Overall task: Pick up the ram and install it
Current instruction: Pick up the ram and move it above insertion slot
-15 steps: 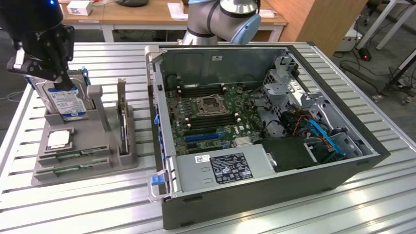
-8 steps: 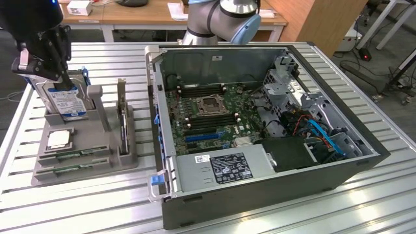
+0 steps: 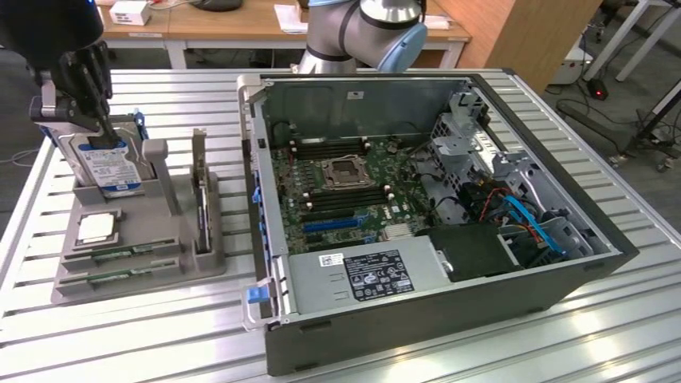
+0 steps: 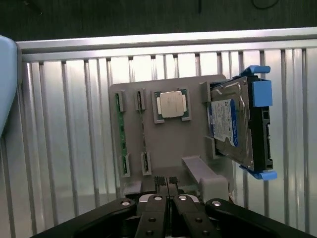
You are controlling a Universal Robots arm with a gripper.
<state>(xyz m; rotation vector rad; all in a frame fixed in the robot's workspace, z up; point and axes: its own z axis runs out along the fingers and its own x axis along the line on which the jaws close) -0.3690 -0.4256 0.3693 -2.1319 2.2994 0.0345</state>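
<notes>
Hanging over the holder (image 3: 175, 270) on the exterior view's left, the gripper (image 3: 104, 134) is pointed downward beside the drive (image 3: 110, 167), its fingers pressed together with nothing pinched between them. The ram (image 3: 120, 255) is seated in the holder's slots, at the end opposite the drive, apart from the fingertips.

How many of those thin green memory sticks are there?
2, both in the grey holder: the outer ram along its edge, the inner ram beside it, nearer the processor chip. The computer case may hide more.
</notes>
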